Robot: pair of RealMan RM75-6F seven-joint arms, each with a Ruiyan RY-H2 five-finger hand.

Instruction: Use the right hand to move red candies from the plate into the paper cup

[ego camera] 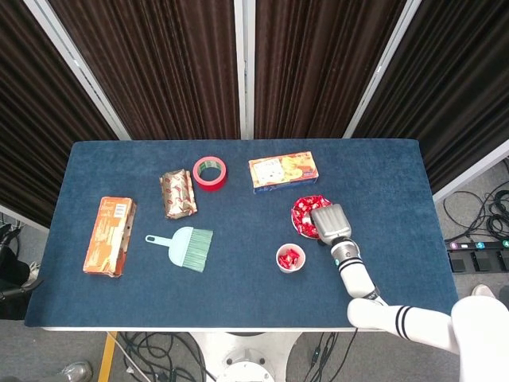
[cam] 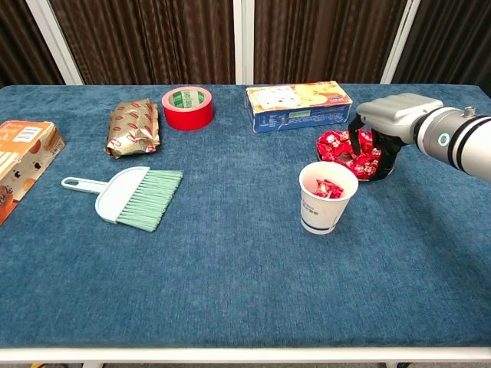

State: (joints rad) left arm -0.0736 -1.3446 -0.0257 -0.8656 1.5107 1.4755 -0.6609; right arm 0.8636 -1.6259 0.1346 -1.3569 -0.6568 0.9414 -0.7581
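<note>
My right hand [cam: 383,126] sits low over the plate [ego camera: 298,225], its fingers [cam: 355,142] curled down into the heap of red candies [cam: 343,149]. The grey back of the hand covers the fingertips from above, and from the chest view they sink among the wrappers, so I cannot tell whether they pinch a candy or only touch the pile. The plate itself is almost hidden: candies and my hand cover it, and only a sliver of rim shows. Just in front of it, toward me, stands the paper cup [cam: 327,198], upright, with a few red candies lying inside; it is close to the plate but not touching it. My left hand shows in neither view.

Further along the blue table [cam: 230,276] lie a snack box [cam: 299,105] behind the plate, a roll of red tape [cam: 188,108], a shiny brown packet [cam: 133,126], a green hand brush [cam: 126,197], and an orange box [cam: 19,157] cut off by the frame edge in the chest view.
</note>
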